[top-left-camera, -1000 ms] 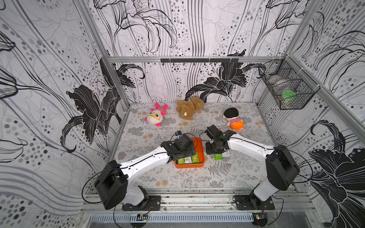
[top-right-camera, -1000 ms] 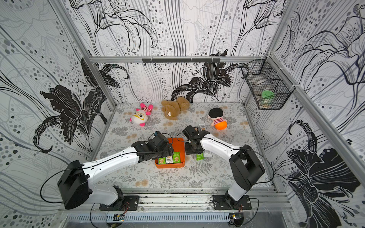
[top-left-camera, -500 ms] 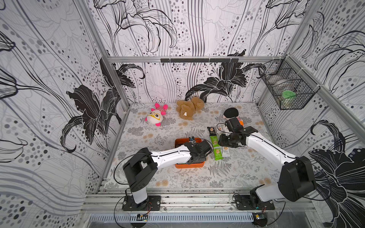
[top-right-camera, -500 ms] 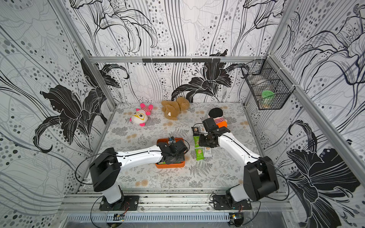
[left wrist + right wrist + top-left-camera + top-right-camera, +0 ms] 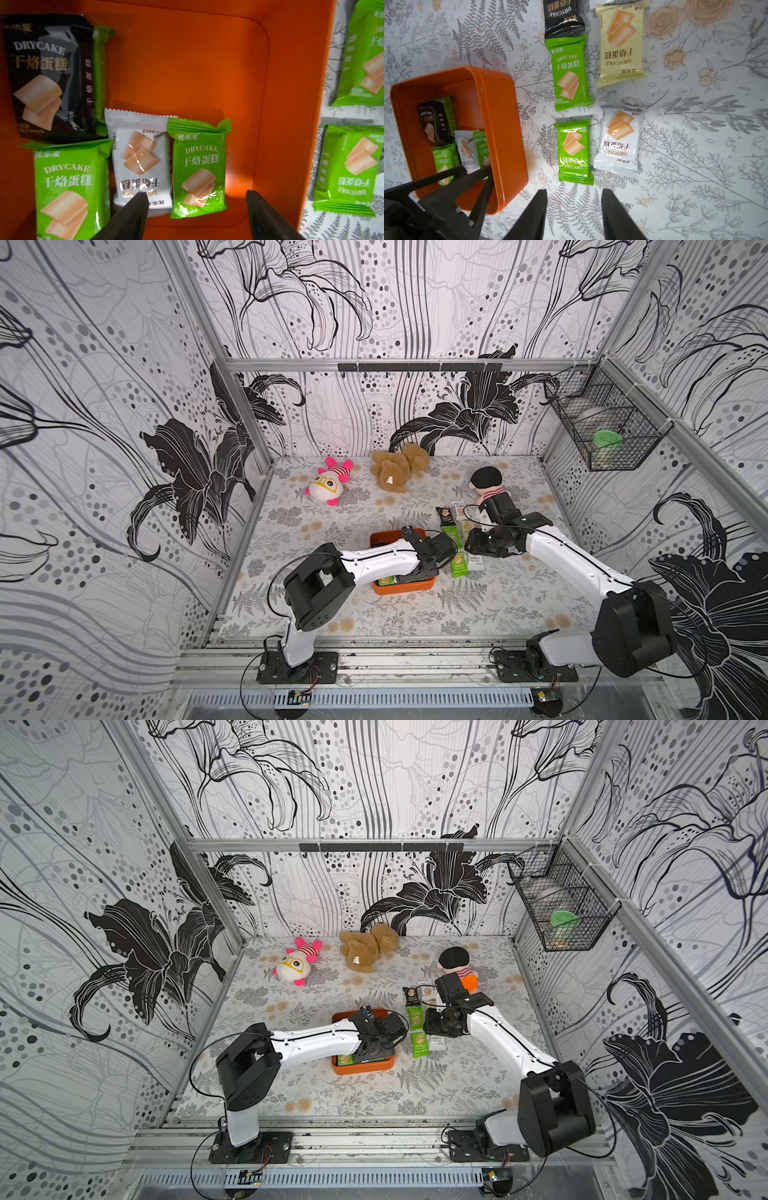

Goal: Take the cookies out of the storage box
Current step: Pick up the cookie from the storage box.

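Halfway mark: five cookies in the storage box, six out on the table

Nearest the robot, inside the orange box, a black packet lying over a green one, then green, white and green side by side. Right over that row, the left gripper, fingers spread wider than the end green packet, pinching nothing. Just beside the box, the right gripper over bare tabletop, fingers parted too, nothing between them. Past its tips, the six taken-out ones flat in two short rows: green and white first, then green and cream, black and white at the far end, all beside the box, not touching it. Way at the back wall, three plush toys, well apart from the packets. Up on the side wall, a wire basket.
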`<act>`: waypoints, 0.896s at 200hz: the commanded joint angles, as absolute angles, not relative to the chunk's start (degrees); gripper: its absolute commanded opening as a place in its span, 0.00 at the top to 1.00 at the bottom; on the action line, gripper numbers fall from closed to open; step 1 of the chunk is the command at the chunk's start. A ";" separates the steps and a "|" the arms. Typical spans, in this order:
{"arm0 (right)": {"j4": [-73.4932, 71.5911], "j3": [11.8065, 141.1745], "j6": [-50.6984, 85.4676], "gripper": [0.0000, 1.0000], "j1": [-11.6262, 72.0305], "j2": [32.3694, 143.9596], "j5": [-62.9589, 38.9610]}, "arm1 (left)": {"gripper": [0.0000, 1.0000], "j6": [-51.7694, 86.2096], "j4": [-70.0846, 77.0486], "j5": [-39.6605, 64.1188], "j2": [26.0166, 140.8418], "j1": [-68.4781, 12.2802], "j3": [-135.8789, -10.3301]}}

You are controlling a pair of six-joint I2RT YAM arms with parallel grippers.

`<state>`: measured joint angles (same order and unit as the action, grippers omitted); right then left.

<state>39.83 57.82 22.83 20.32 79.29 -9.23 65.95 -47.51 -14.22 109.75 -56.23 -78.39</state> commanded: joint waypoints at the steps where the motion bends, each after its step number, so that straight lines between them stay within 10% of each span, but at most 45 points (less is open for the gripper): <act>1: 41.02 56.99 21.43 0.52 19.98 79.01 -9.86 | 0.24 65.45 -48.14 -15.74 110.19 -56.10 -78.18; 179: 40.72 52.47 23.25 0.53 19.95 75.94 -7.22 | 0.38 55.02 -47.99 -13.32 119.87 -51.87 -86.99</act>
